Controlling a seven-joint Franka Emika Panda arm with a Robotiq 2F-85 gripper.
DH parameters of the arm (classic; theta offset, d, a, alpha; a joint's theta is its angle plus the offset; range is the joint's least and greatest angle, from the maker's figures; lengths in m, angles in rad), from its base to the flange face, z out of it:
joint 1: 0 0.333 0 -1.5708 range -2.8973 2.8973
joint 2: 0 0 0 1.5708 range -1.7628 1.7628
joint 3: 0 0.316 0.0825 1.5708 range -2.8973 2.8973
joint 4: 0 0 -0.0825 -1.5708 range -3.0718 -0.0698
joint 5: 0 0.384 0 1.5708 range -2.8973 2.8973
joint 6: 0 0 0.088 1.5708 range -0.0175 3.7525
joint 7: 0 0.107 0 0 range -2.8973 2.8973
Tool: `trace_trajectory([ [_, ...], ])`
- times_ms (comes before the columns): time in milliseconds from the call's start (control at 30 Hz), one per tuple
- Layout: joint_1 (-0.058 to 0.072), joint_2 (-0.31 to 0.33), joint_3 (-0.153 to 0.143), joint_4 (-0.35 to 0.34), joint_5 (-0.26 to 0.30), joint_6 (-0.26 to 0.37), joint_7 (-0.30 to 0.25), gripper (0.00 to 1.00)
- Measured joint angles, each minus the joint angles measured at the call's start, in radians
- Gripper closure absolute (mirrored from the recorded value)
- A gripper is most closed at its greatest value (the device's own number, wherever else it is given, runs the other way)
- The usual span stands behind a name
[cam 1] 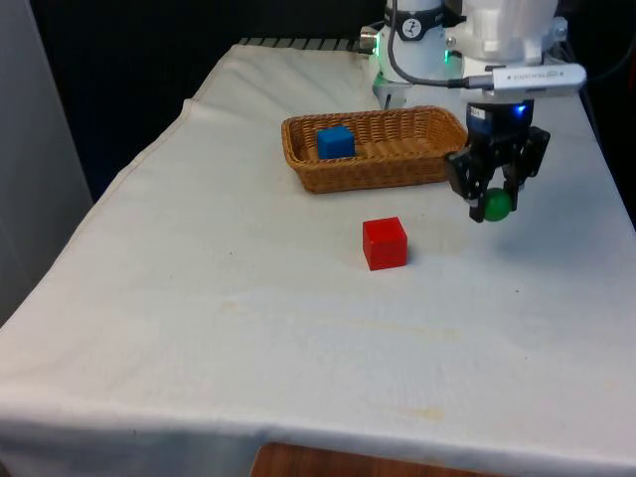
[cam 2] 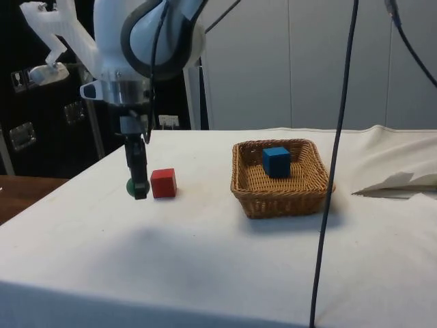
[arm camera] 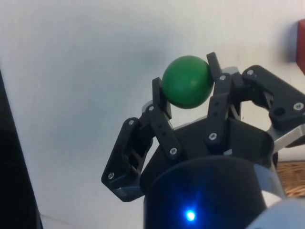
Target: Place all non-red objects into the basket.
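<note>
Cube (cam 1: pixel 336 142) in the basket (cam 1: pixel 373 174); block (cam 1: pixel 385 243) before it, ball (cam 1: pixel 496 206) to the front view's right.

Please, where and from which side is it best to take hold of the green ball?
Grip the green ball across its widest middle, coming from above. A ball is round, so it may slip out unless the fingers press on opposite sides at the middle. The gripper holds it this way now, one finger on each side, beside the red cube.
</note>
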Motion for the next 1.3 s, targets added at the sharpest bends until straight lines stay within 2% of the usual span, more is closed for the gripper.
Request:
trace_trajectory([
  [267, -0.001, -0.063, -0.001, -0.044, 0.000, -0.004, -0.005, 1.00],
  [467, -0.006, -0.127, -0.003, -0.073, 0.000, -0.035, -0.012, 1.00],
  [1300, -0.017, -0.310, -0.015, -0.203, 0.000, -0.060, -0.030, 1.00],
])
